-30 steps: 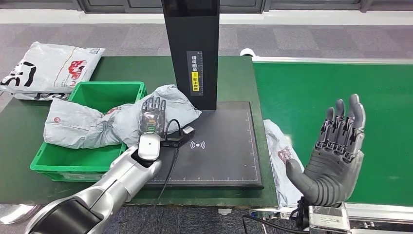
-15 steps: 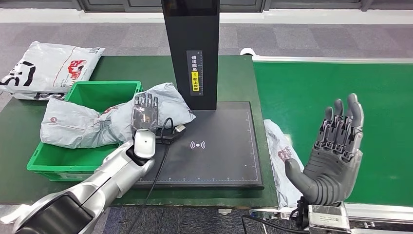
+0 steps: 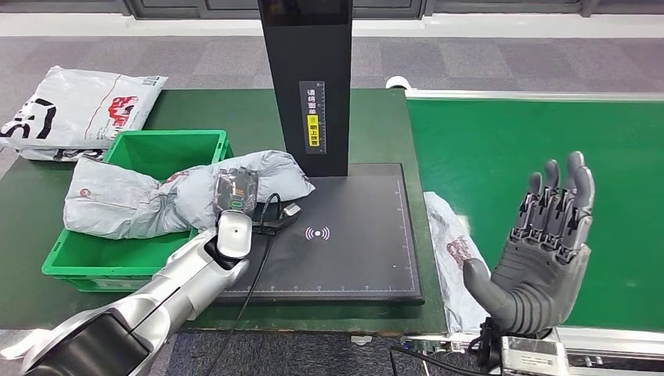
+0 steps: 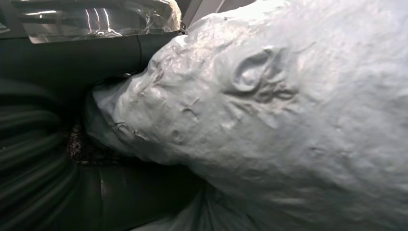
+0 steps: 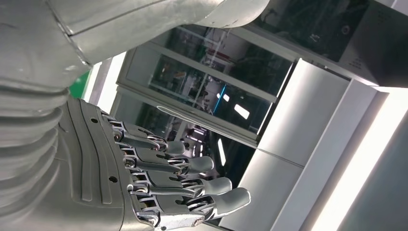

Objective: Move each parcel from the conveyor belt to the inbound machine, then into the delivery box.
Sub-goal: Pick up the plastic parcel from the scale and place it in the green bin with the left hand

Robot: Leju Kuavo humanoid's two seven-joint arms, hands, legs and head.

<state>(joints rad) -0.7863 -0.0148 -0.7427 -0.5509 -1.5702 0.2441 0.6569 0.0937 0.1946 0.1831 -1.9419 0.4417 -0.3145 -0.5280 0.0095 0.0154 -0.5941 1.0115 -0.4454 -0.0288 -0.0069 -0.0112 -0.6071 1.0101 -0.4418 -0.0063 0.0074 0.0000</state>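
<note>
A crumpled grey parcel [image 3: 156, 196] lies across the near right rim of the green delivery box [image 3: 168, 145], one end on the black pad of the inbound machine [image 3: 352, 235]. My left hand [image 3: 235, 190] sits on the parcel's right part with its fingers curled down into it. In the left wrist view the grey parcel [image 4: 288, 120] is pressed against the palm. My right hand [image 3: 544, 235] is raised, fingers pointing up and spread, holding nothing, over the near edge of the green conveyor belt [image 3: 509, 133]. A white parcel [image 3: 450, 247] lies at the belt's left edge.
The machine's black column [image 3: 308, 78] stands behind the pad. A black cable and a small device [image 3: 278, 219] are attached to my left wrist, above the pad's left edge. Another white parcel [image 3: 78, 110] lies at the table's far left corner.
My left hand has shifted left toward the green box with the grey parcel, and its fingers have curled down from flat. The right hand has barely moved.
</note>
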